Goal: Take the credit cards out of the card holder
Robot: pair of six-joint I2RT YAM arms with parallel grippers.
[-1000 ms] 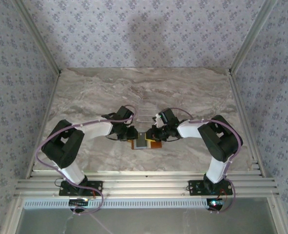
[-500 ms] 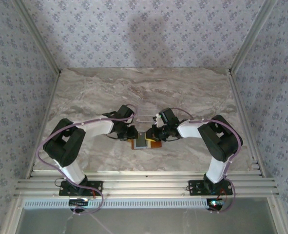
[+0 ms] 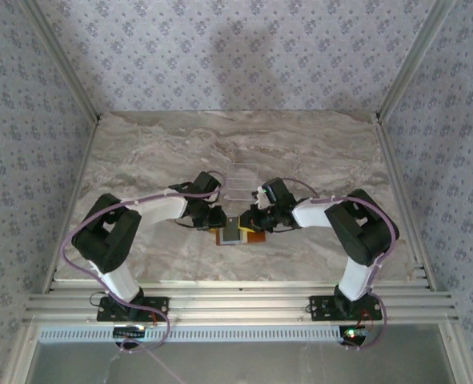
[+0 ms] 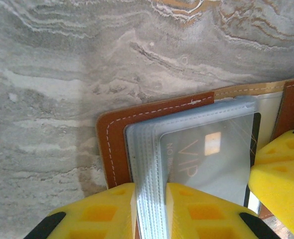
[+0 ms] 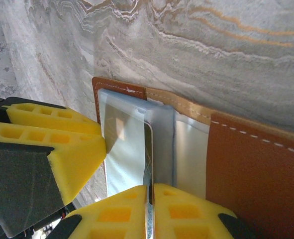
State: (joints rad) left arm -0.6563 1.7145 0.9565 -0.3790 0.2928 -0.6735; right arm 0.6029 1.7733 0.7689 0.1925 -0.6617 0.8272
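The orange-brown card holder (image 3: 252,237) lies open on the marble table between both grippers. My left gripper (image 3: 218,221) is shut on the stack of clear plastic sleeves (image 4: 146,164) at the card holder's (image 4: 112,144) left side. A pale silver credit card (image 4: 209,159) marked VIP shows inside the top sleeve. My right gripper (image 5: 150,191) is shut on the thin edge of that credit card (image 5: 127,149), with the card holder's brown flap (image 5: 251,174) to its right. In the top view the right gripper (image 3: 255,221) sits at the card holder's right side.
The marble table (image 3: 140,160) runs to patterned walls on three sides, with an aluminium rail (image 3: 236,304) at the near edge. A faint clear rectangular thing (image 3: 240,181) lies just behind the grippers. The left gripper's yellow fingers (image 5: 52,139) crowd the right wrist view.
The left arm has shifted very slightly. Both grippers stay at the card holder with the same grips.
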